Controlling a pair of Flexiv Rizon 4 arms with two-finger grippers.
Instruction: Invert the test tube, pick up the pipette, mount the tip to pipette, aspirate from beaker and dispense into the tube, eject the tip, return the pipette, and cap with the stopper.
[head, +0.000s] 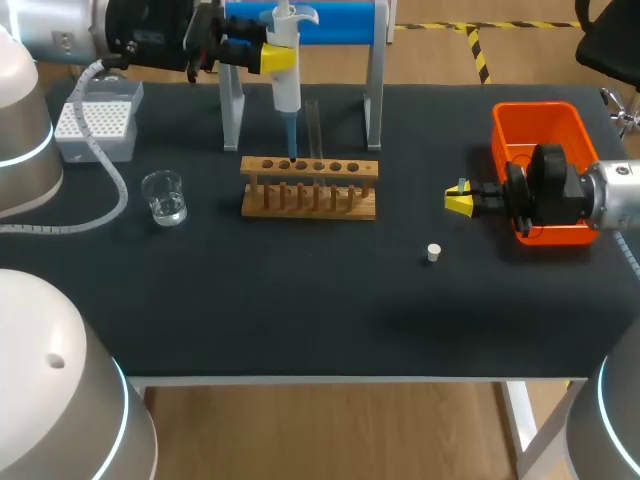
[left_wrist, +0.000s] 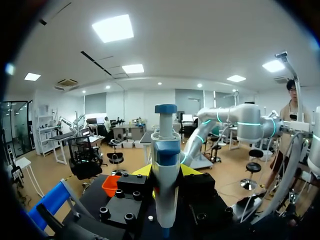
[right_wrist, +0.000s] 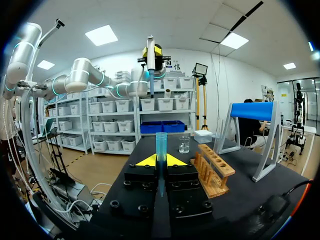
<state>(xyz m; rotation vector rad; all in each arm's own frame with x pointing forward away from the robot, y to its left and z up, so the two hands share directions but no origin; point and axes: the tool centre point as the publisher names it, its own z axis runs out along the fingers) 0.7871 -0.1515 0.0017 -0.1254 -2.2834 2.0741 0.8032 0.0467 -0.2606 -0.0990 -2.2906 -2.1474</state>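
Left pincer (head: 272, 55): closed on the body of the pipette (head: 287, 85) from two sides. It hangs high up and in front of the wooden rack (head: 310, 187). In its own wrist view the yellow tips (left_wrist: 165, 172) flank the white and blue pipette (left_wrist: 165, 190).
Pipette: upright, with its blue tip pointing down, high over the table in front of the rack.
Right pincer (head: 460, 200): narrow, holding a small blue tube (right_wrist: 161, 146) upright between its yellow tips (right_wrist: 161, 161). It is well to the right of the rack and apart from it.
Clear tube (head: 313, 125): thin and upright at the rack's back edge. I cannot tell whether it sits in a hole.
Stopper (head: 433, 252): a small white plug lying on the dark counter (head: 300, 300), right of the rack and nearer the front.
Beaker (head: 164, 197): a clear glass left of the rack, with a little liquid in it.
Tip box (head: 97, 118): white, further left of the rack and behind the beaker.
Stand (head: 372, 90): grey legs with a blue bar, just behind the rack.
Orange bin (head: 535, 130): far right of the rack, with the right arm over its near end.
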